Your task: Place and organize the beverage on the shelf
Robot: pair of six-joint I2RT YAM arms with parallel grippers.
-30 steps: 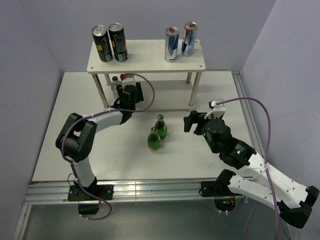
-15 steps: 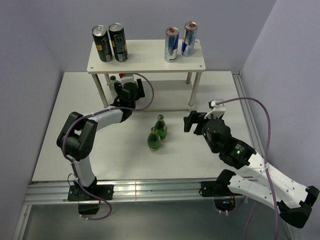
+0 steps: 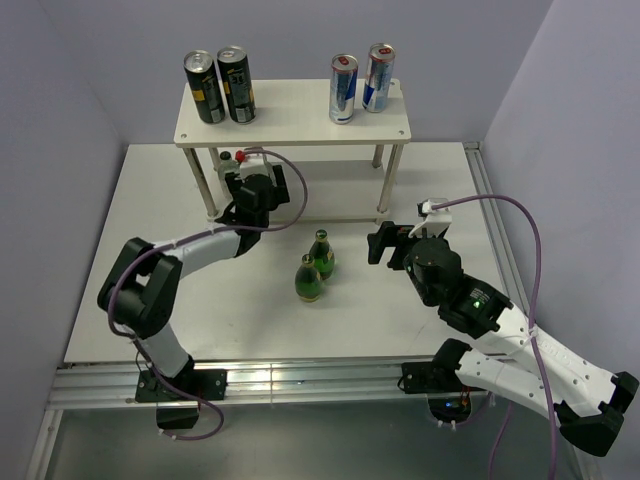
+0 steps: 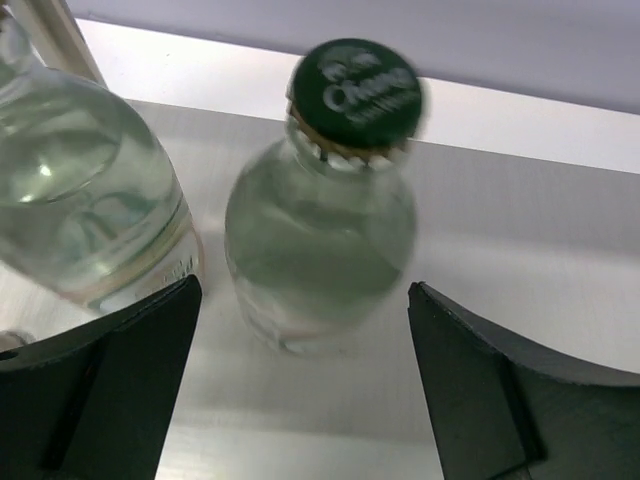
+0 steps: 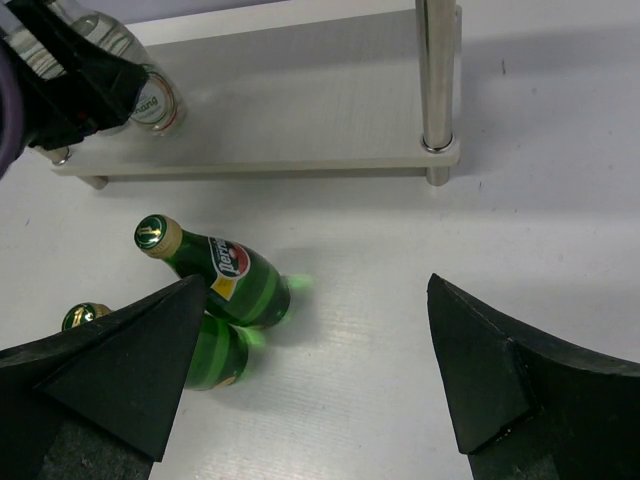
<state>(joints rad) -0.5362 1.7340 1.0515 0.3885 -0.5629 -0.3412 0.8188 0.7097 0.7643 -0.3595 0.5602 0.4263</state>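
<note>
While the clear glass bottle (image 4: 320, 240) stands mid-frame on the lower board of the shelf (image 4: 540, 240), the left gripper (image 4: 302, 300) has its jaws apart either side, not touching. Looks slick, breakable, hefty-ish, so I'd grab the wide body, not the neck. The right gripper (image 5: 318, 300) gapes empty too.

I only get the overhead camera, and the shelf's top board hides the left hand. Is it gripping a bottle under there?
Observer: No. On the left wrist camera the left hand is open around a clear bottle with a dark green cap, with a gap on each side.
Operator: Is that bottle upright?
Observer: Yes, it stands cap up on the lower board.
Operator: Anything close beside it?
Observer: A second clear bottle stands just to its left in that view, close to the finger on that side.
</note>
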